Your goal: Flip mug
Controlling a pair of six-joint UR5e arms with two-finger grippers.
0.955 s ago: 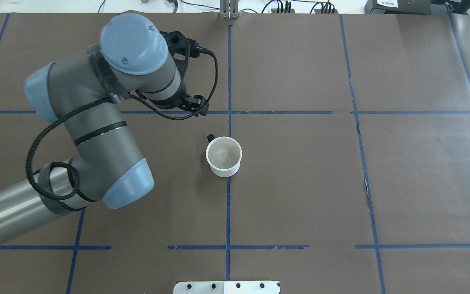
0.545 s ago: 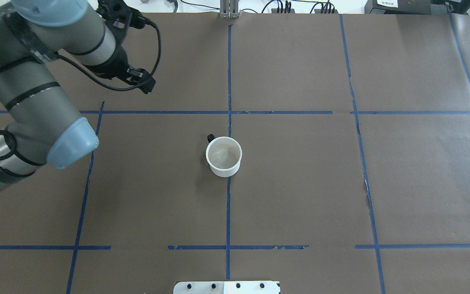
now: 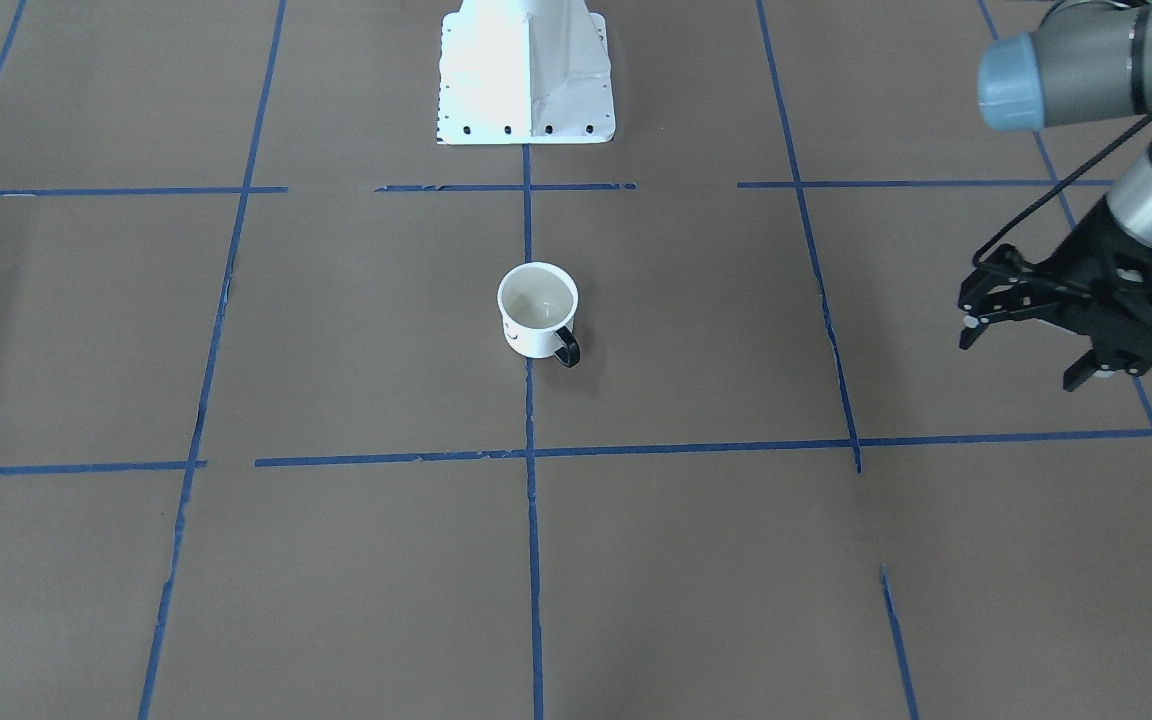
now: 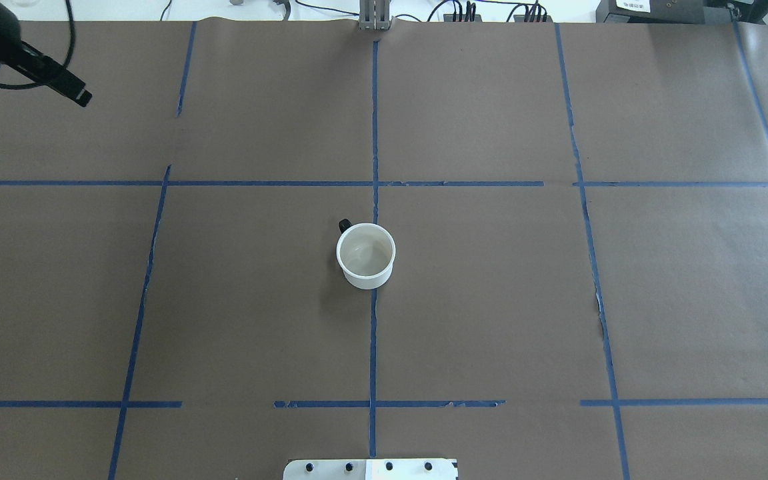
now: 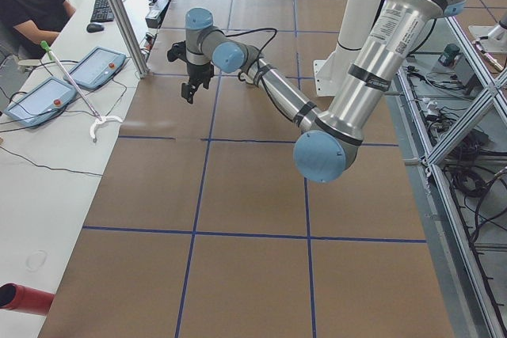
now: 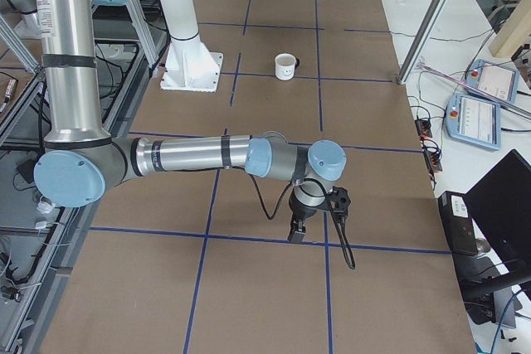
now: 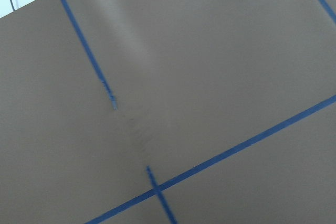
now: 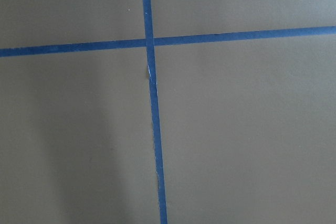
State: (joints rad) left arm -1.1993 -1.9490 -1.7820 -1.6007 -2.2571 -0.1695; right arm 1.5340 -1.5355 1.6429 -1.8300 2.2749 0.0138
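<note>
The mug [image 3: 536, 310] stands upright on the bench [image 3: 336, 560], mouth up, its pale inside showing. It sits straight out in front of the base [image 3: 526, 70], on the blue tape [image 3: 530, 430] line that runs forward from the base's middle, past the first cross line and short of the second. Its black handle [image 3: 567, 350] points away from the base and a little toward the robot's left. From the exterior right view the black smiley face shows on the side of the mug turned toward the robot's right end of the bench. Nothing touches the mug.

The left end effector [image 3: 1021, 352] hangs far out to the base's left, well apart from the mug and about as far forward of the base as the mug or somewhat farther. Its two black fingers are spread wide, with nothing between them. In the overhead view only a dark part of it shows, in the far left corner. Its wrist camera sees brown paper, tape lines and a white corner with a cable.

The right end effector [image 6: 297, 228] is well off to the base's right, pointing down at the bench close to a tape line. It shows only in the exterior right view, its fingers are wide open and it holds nothing. Its wrist camera looks down on a tape crossing.
</note>
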